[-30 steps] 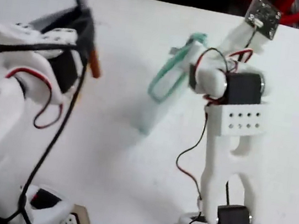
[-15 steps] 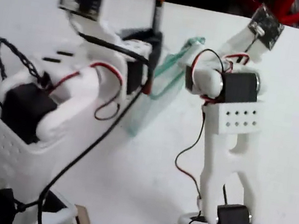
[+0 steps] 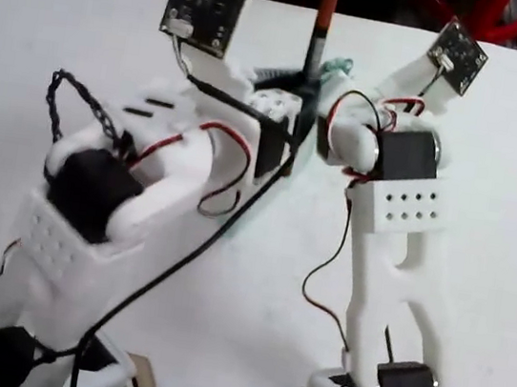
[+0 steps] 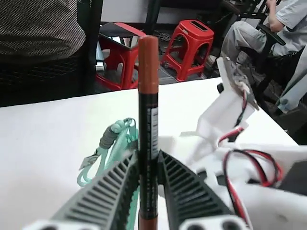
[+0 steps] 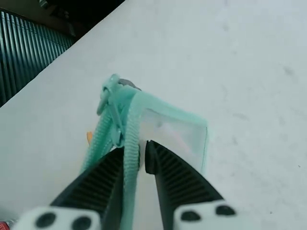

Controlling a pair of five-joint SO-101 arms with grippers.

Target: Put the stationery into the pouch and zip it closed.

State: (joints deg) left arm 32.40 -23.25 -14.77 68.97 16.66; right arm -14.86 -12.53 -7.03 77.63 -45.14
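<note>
- left gripper [image 4: 147, 158]: jaws pressed onto a marker [image 4: 148, 96], black body w/ orange-brown cap. It's pinched low on the barrel and stands upright, cap end sticking up well above the fingers.
- from the high cam the marker [image 3: 320, 29] sits between the two arms at the far side of the white table [image 3: 490, 188], just beside the right arm's wrist.
- right gripper [image 5: 141, 148]: jaws nearly together, pinching the mint green zip edge of the pouch [image 5: 168, 132]. Clear side panel hangs past the fingers w/ table behind it.
- pouch [image 4: 112, 143] on my left wrist cam: its green zip band and grey end tab are right by the marker, just beyond the jaws. Can't tell if they touch.
- high cam only gives me a green bit of the pouch [image 3: 337, 68] next to the marker. Can't tell from here how far open the zip is.
</note>
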